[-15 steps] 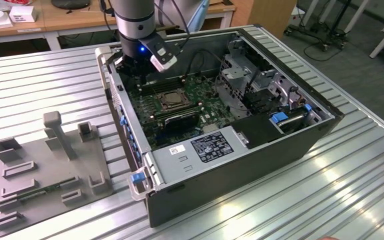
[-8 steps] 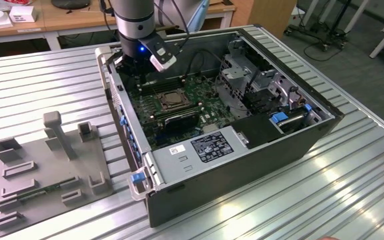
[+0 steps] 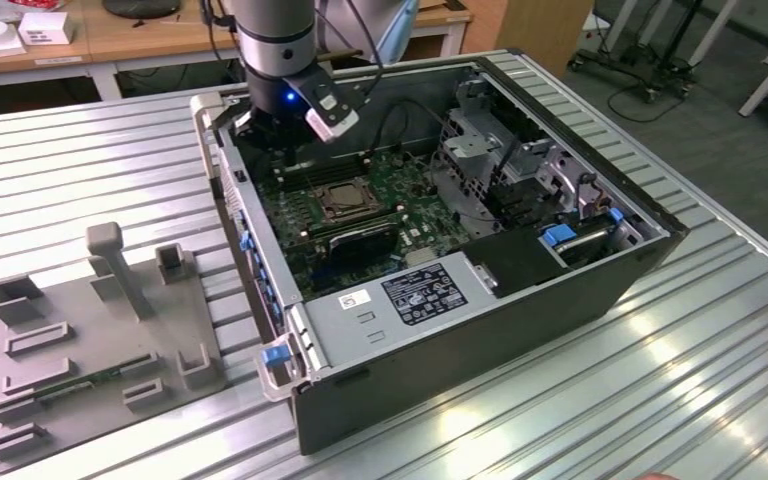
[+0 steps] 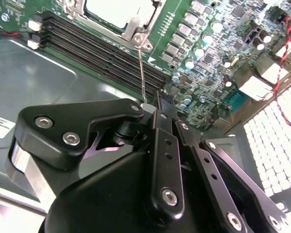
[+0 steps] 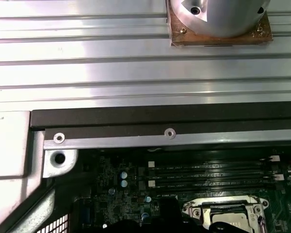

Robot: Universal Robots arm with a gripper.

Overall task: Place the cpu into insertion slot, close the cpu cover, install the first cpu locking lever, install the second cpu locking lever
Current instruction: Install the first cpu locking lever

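Silvery-grey cpu (image 4: 117,10) sits in the insertion slot (image 3: 324,202), and the cpu cover (image 4: 131,26) looks folded flat over it, so I judge the first two steps done. Step in hand: a locking lever (image 4: 143,73). Gripper (image 4: 153,109) is just beside the insertion slot, over the black memory slots (image 4: 102,51), fingertips together and closed on nothing by the free end of that thin wire lever. The lever's other end pivots at the slot's corner and the rod stands up off the green motherboard (image 4: 203,73), not latched. Next move, as I read it, calls for swinging the rod down about that pivot and tucking it under its catch beside the slot: path follows the hinge arc, grip firm enough that springy wire doesn't slip, no scraping the memory slots or the capacitors (image 4: 189,64) near the slot. Can't tell whether this is the first or second lever. Hard to make out: the gripper's own body blocks the fingertips in the second wrist view, so the empty grip is my read from the closed tips, not a clean sight of pad and wire. Slot is cut off at the picture edge in both wrist views, and I can't locate the catch. In the exterior view the arm (image 3: 275,45) hides the board just beyond the slot, and the wire is too thin to pick out.
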